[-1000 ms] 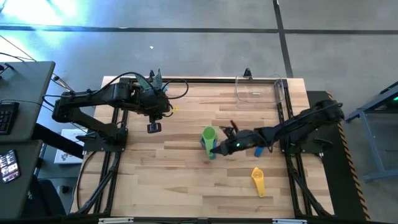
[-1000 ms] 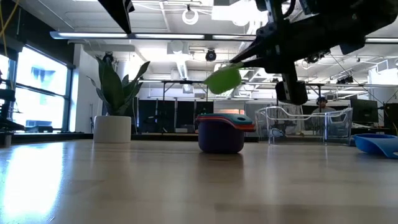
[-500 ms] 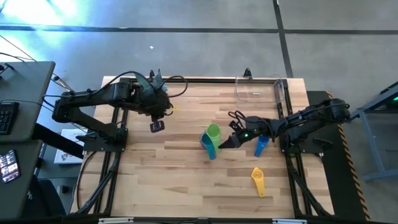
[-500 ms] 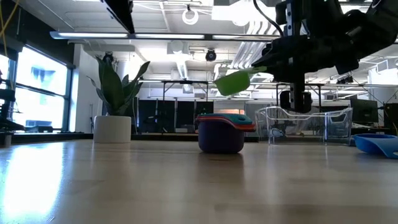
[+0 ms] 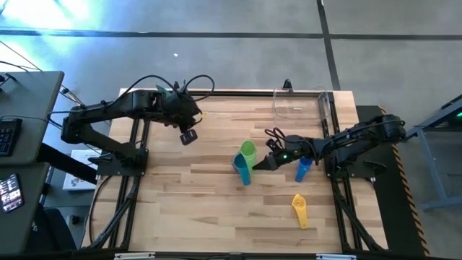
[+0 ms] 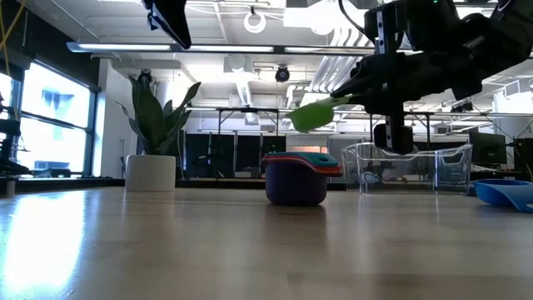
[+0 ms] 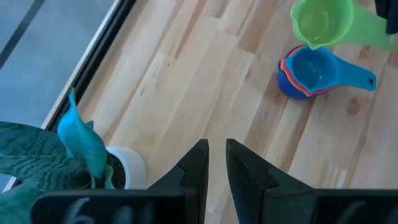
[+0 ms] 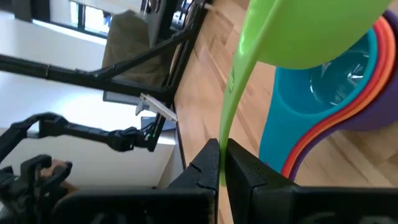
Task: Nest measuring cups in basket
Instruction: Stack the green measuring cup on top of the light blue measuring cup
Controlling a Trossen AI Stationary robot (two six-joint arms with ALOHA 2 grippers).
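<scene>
A nested stack of cups [image 5: 242, 170], purple at the bottom and teal on top, stands on the table's middle; it also shows as the stack [image 6: 297, 177] in the low view. My right gripper [image 5: 261, 165] is shut on the green cup [image 5: 247, 152], which hovers just above the stack, toward its far side. A blue cup [image 5: 303, 170] and a yellow cup [image 5: 299, 208] lie on the wood to the right. The clear basket [image 5: 302, 105] stands at the far right edge. My left gripper [image 5: 189, 136] hangs slightly open over the far left part, holding nothing. My right gripper pinches the free end of the green cup's flat handle [image 8: 224, 146] between its two fingers. The fingers come roughly level from the table's right, along the handle. The cup is lifted clear, its bowl [image 6: 312, 114] tilted, above the teal top cup [image 8: 323, 81].
A white potted plant [image 6: 154, 142] stands at the far left edge, near my left gripper. Bare wood lies on the near and left parts of the table. The black frame rails run along the table's sides.
My right gripper has drawn back a little toward the table's right and far side, carrying the green cup with it; the cup stays lifted over the stack. My left gripper has moved toward the far edge and slightly right.
</scene>
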